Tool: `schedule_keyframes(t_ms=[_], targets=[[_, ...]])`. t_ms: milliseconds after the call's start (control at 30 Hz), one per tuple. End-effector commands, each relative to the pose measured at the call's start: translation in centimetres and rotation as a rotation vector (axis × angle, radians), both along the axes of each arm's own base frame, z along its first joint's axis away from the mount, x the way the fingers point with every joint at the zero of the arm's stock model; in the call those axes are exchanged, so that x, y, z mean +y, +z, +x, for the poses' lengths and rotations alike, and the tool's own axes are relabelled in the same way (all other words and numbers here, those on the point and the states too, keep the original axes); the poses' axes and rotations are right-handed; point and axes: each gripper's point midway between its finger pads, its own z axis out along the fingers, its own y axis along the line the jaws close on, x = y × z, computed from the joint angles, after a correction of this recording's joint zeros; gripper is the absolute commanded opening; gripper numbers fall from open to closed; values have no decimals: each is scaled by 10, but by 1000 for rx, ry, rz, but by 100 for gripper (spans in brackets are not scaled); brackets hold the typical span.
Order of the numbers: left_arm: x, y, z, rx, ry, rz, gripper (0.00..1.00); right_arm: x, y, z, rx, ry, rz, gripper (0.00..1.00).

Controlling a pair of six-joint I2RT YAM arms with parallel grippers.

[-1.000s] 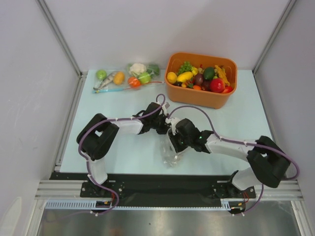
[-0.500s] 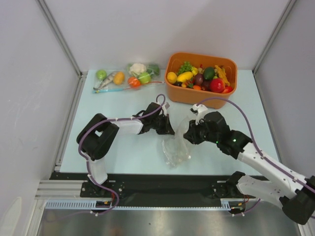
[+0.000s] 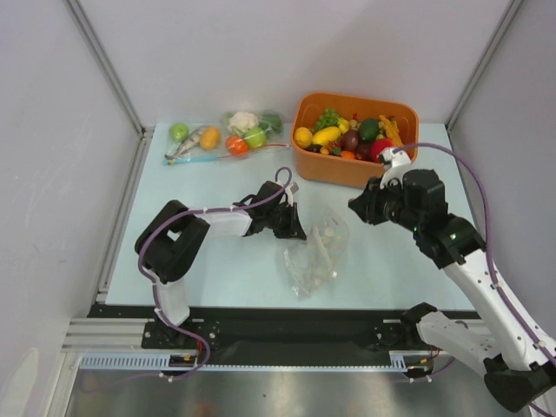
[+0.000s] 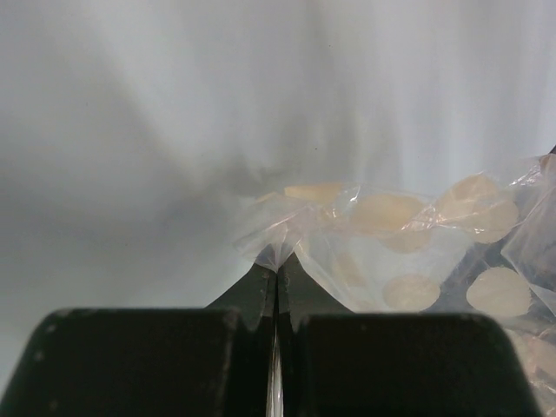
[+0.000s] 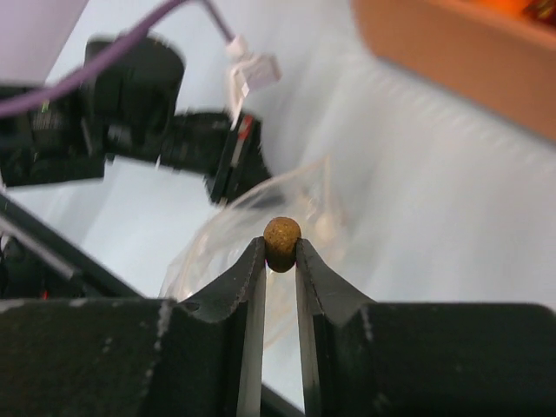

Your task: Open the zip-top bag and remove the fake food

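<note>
The clear zip-top bag [image 3: 317, 252] lies crumpled on the pale blue table in front of the arms. It holds several pale round slices [image 4: 497, 291]; no red or yellow-orange fruit shows in it. My left gripper [image 3: 297, 229] is shut on a corner of the bag [image 4: 287, 236], low at the table. My right gripper [image 3: 358, 207] is raised to the right of the bag, just in front of the orange bin. It is shut on a small brown ball [image 5: 282, 234] at its fingertips [image 5: 254, 261]. The bag [image 5: 217, 252] lies below and beyond it.
An orange bin [image 3: 347, 171] full of plastic fruit and vegetables stands at the back right. Other clear bags [image 3: 217, 139] with a green ball, fish, cauliflower and fruit lie at the back left. White walls and a metal frame enclose the table.
My right arm rose off the bag and swung right toward the bin, carrying the brown ball. The bag sagged open. My left gripper kept its hold and place.
</note>
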Motion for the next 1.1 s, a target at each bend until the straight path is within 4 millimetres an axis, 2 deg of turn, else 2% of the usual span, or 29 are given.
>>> schedule_keyframes(t_ms=[0, 33, 67, 100, 133, 167, 233, 267, 300, 333, 367, 400, 467, 533, 600, 633, 767, 867, 900, 967, 1000, 1033, 1067], targets=[[-7, 27, 12, -69, -21, -39, 0, -4, 32, 39, -101, -3, 10, 11], [-7, 30, 12, -74, -19, -40, 0, -14, 35, 54, -115, -38, 14, 11], [-6, 31, 13, -77, -19, -37, 0, -10, 33, 74, -114, -35, 19, 11], [-6, 33, 14, -82, -14, -37, 0, -12, 34, 85, -123, -42, 18, 11], [-6, 33, 14, -83, -12, -35, 0, -17, 42, 99, -144, -63, 25, 11], [-6, 36, 15, -87, -10, -39, 0, -13, 32, 120, -127, -63, 20, 11], [-7, 40, 16, -94, -10, -45, 0, -13, 38, 144, -156, -71, 11, 11], [-8, 42, 17, -98, -11, -49, 0, -11, 25, 162, -135, -77, 0, 11], [-8, 43, 18, -102, -10, -50, 0, -11, 22, 174, -135, -79, -12, 10], [-9, 45, 19, -105, -10, -53, 0, -10, 28, 185, -153, -88, -9, 11], [-10, 46, 19, -105, -9, -55, 0, -13, 25, 195, -152, -106, -17, 11], [-10, 47, 20, -109, -10, -56, 0, -12, 7, 209, -119, -113, -31, 10], [-11, 49, 22, -115, -9, -57, 0, -13, 6, 227, -127, -135, -32, 11], [-11, 51, 22, -122, -9, -58, 0, -13, -7, 242, -106, -147, -40, 11], [-11, 53, 23, -132, -15, -58, 0, -13, -5, 251, -118, -156, -43, 11], [-9, 50, 20, -116, -18, -43, 0, -15, -12, 257, -108, -170, -53, 12], [-8, 48, 21, -116, -26, -25, 0, -20, -18, 268, -94, -193, -70, 17], [-9, 50, 22, -121, -37, -26, 0, -21, -23, 273, -79, -192, -78, 37], [-10, 50, 23, -129, -40, -25, 1, -21, -20, 273, -80, -189, -78, 53], [-10, 52, 24, -132, -44, -26, 16, -18, -21, 273, -76, -170, -75, 61], [-10, 52, 24, -135, -48, -25, 24, -18, -22, 272, -74, -164, -74, 70], [-11, 53, 24, -140, -49, -25, 44, -15, -21, 271, -76, -153, -69, 71], [-10, 54, 25, -142, -48, -22, 57, -15, -19, 270, -77, -151, -65, 72]])
